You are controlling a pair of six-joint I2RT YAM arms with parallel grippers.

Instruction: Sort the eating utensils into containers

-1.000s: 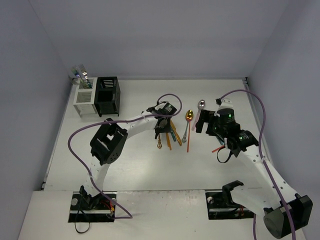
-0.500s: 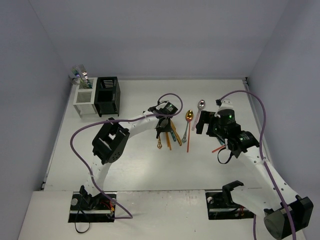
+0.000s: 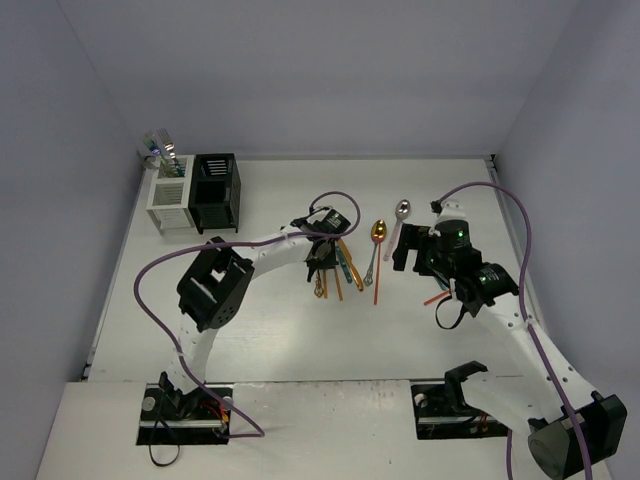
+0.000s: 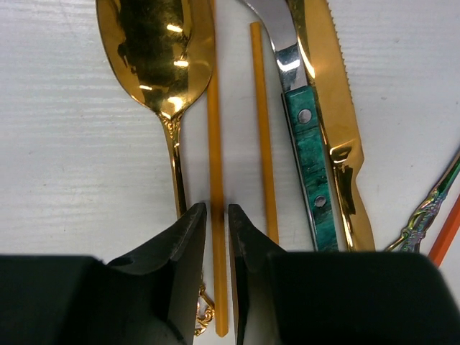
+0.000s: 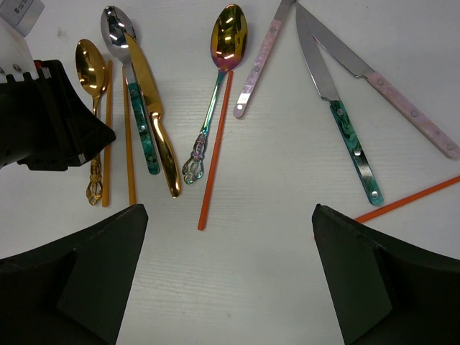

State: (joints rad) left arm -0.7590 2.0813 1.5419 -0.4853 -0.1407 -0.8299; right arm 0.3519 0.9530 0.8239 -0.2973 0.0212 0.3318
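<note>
My left gripper [image 4: 213, 210] sits low on the table over a yellow chopstick [image 4: 215, 144]. Its jaws stand close on either side of the chopstick, with a thin gap showing on each side. Beside it lie a gold spoon [image 4: 154, 50], a second yellow chopstick [image 4: 262, 129], a teal-handled utensil [image 4: 309, 151] and a gold knife [image 4: 334, 108]. My right gripper [image 5: 228, 212] hangs wide open above bare table, just below the end of an orange-red chopstick [image 5: 215, 151]. The white container [image 3: 170, 205] and black container [image 3: 215, 190] stand at the far left.
Right of the cluster lie an iridescent spoon [image 5: 228, 36], a pink-handled utensil [image 5: 259, 68], a teal-handled knife [image 5: 345, 129], a pink-handled knife [image 5: 402, 100] and another orange-red chopstick [image 5: 410, 198]. Utensils [image 3: 160, 150] stick up out of the white container. Walls enclose the table.
The left gripper's jaws have narrowed around the yellow chopstick and the left wrist has shifted slightly. The right arm has not moved.
</note>
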